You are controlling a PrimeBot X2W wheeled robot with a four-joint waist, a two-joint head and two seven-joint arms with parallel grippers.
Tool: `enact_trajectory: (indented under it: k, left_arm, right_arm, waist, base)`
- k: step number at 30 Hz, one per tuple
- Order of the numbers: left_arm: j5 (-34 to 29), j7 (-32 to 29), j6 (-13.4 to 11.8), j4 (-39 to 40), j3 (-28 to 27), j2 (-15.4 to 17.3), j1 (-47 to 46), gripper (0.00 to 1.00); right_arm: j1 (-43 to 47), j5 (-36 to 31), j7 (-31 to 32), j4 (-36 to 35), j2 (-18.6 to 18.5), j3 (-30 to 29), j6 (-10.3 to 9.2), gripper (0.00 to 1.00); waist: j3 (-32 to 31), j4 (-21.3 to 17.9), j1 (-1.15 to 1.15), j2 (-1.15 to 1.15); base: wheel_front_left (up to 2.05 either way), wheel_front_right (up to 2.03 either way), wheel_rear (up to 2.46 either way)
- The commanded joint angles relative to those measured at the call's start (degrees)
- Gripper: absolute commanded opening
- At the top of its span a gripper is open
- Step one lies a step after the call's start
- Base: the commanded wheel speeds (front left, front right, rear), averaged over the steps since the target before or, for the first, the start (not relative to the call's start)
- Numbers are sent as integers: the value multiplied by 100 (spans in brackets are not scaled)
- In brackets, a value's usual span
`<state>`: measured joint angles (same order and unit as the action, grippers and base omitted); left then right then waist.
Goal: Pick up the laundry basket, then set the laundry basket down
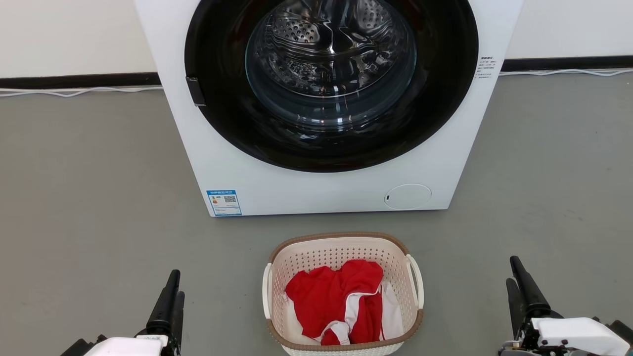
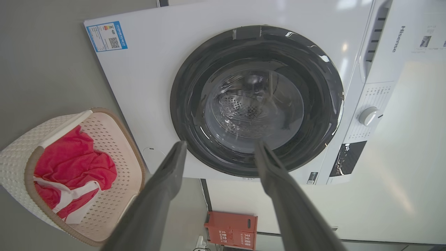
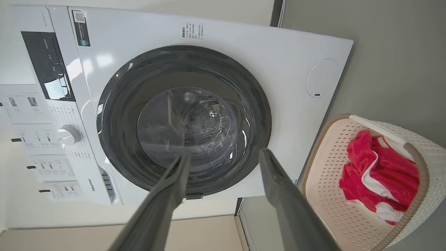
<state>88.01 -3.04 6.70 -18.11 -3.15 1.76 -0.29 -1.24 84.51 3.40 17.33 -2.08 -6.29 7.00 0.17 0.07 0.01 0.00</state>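
Between the left gripper [image 2: 220, 143] and right gripper [image 3: 224, 153], both spread and empty, the laundry basket [image 1: 341, 236] sits holding red cloth [image 1: 336, 296], perhaps a shirt.

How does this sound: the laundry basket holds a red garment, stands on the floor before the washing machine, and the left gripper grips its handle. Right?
Not quite. The left gripper grips nothing: the head view shows it apart from the laundry basket, and the left wrist view shows it open. The rest holds.
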Motion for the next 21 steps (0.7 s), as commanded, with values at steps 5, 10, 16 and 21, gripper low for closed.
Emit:
enact_trajectory:
  k: [5, 10, 16, 21]
  left_arm:
    - [-346, 115, -14, 132, 6, 44, -211, 100]
    - [-703, 199, -115, 143, 6, 47, -218, 100]
    - [-1225, 299, -248, 173, 44, 51, -220, 100]
    - [-1639, 384, -340, 197, 87, 55, -220, 100]
  right_arm:
    - [-167, -510, -150, -225, -49, 56, 13, 100]
    - [-172, -999, -234, -279, -50, 88, 15, 100]
    - [-177, -1552, -335, -321, -51, 141, 17, 100]
    - [-188, -2027, -419, -339, -53, 188, 19, 100]
  waist:
    - [0, 4, -1, 0]
    - [-1, 3, -1, 0]
    - [2, 1, -1, 0]
    - [3, 0, -1, 0]
  base:
    - [0, 0, 0]
    - [0, 0, 0]
    - [0, 0, 0]
    - [0, 0, 0]
